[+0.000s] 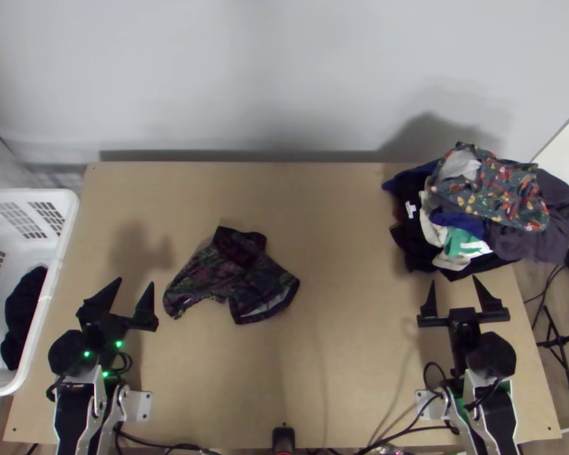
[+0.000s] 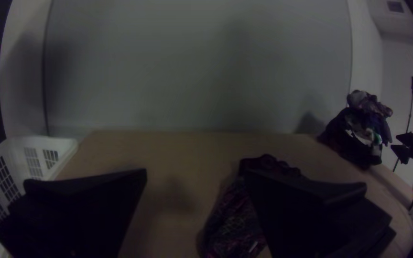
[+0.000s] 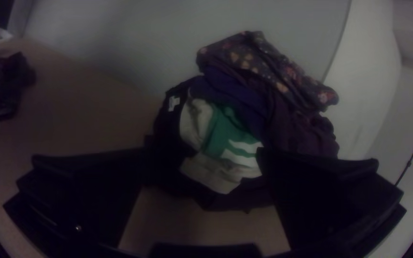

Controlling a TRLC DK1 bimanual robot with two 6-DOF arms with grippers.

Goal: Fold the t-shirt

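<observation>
Left black gripper [image 1: 135,282] spread, empty. Dark patterned cloth garment [image 1: 227,269], shorts-like, crumpled on light wooden desk [image 1: 345,227]. Pinching overlaps could catch extra layers, skewing the fold. Right black gripper [image 1: 454,280] spread, empty, near multicoloured clothes heap [image 1: 485,201].

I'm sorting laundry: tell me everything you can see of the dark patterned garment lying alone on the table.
The dark patterned garment looks like shorts in thin cloth, printed purplish-pink and green, with a plainer dark maroon part at its far side. It lies bunched left of the middle of the table; an opening at its near right end shows a paler inside. It touches only the tabletop; the left gripper's open jaws stand apart.
</observation>
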